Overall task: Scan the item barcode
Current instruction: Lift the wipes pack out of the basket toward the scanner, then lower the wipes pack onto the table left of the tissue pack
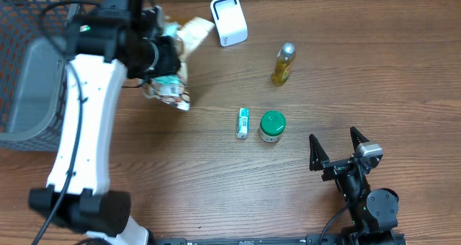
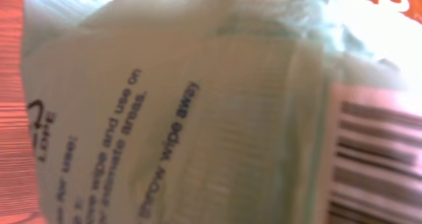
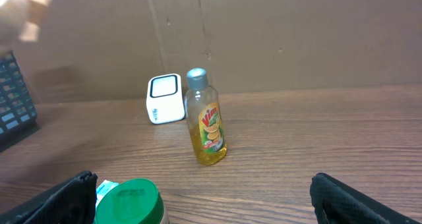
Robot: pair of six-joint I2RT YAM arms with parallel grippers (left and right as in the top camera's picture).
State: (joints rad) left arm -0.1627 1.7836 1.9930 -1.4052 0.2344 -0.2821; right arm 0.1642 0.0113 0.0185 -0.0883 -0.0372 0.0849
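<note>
My left gripper (image 1: 170, 66) is shut on a pale green pack of wipes (image 1: 171, 92), held up above the table at the back left. In the left wrist view the pack (image 2: 198, 118) fills the frame, its printed text running steeply up and its barcode (image 2: 379, 165) at the right edge; my own fingers are hidden there. A white scanner (image 1: 229, 20) stands upright to the right of the pack, and it also shows in the right wrist view, the scanner (image 3: 165, 99) against the back wall. My right gripper (image 1: 337, 145) stands open and empty near the front right, the right gripper (image 3: 204, 201) well above bare wood.
A yellow bottle (image 1: 283, 63) (image 3: 206, 118) stands right of the scanner. A green-lidded jar (image 1: 272, 126) (image 3: 128, 201) and a small teal-and-white tube (image 1: 243, 122) lie mid-table. A grey wire basket (image 1: 32, 72) occupies the left edge.
</note>
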